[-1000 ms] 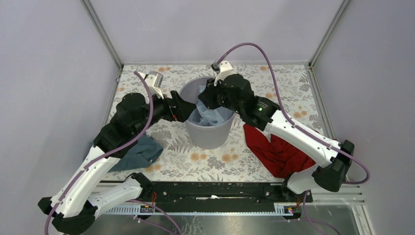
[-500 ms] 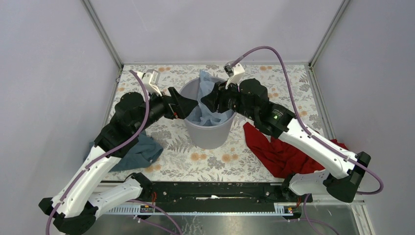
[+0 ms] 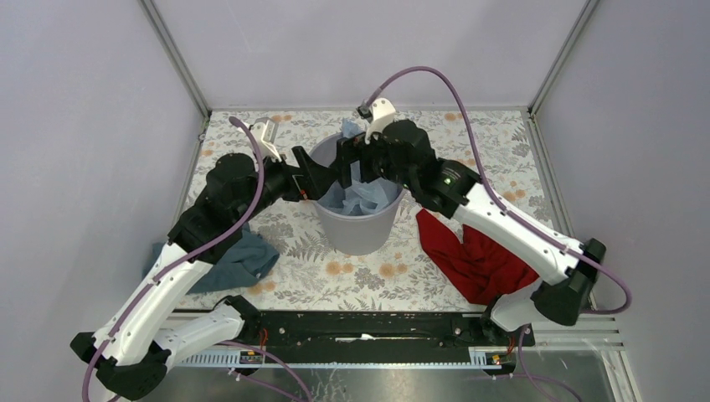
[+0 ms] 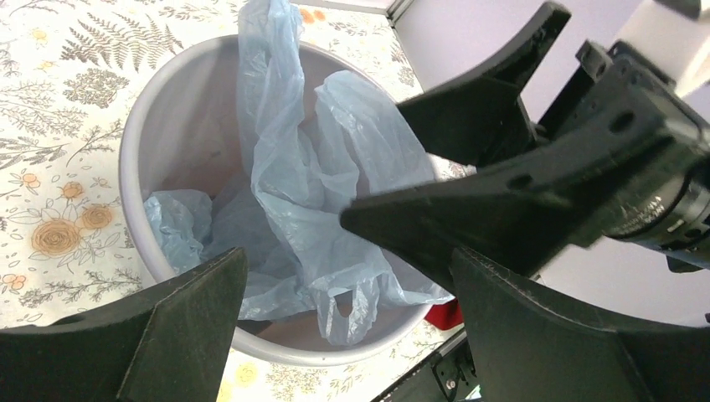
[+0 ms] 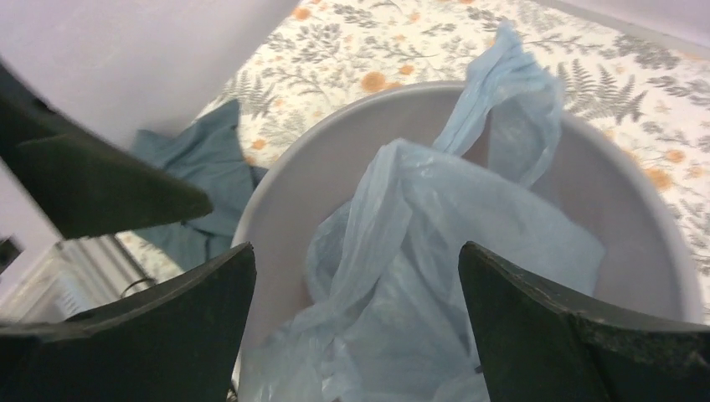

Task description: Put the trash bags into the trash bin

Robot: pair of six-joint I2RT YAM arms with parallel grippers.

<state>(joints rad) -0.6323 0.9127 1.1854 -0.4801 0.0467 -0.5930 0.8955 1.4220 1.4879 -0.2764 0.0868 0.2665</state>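
Note:
The grey trash bin [image 3: 360,230] stands mid-table, and the pale-blue trash bag [image 3: 366,197] lies crumpled inside it. One corner of the bag pokes above the far rim. My left gripper [image 3: 321,176] hovers open over the bin's left rim. My right gripper [image 3: 345,167] is open just above the bin's mouth, close beside the left one. In the left wrist view the bag [image 4: 293,167] fills the bin [image 4: 134,142], with the gripper [image 4: 347,255] open above it. In the right wrist view the bag [image 5: 435,226] lies loose below the open gripper [image 5: 356,251], touching neither finger.
A dark teal cloth [image 3: 239,260] lies left of the bin, under the left arm. A red cloth [image 3: 473,255] lies to the right, under the right arm. Cage posts and lilac walls close in the floral table on three sides.
The right gripper opened and let go of the bag, which was already in the bin. That arm first rose to the right, then came back over the bin. The left arm barely shifted.

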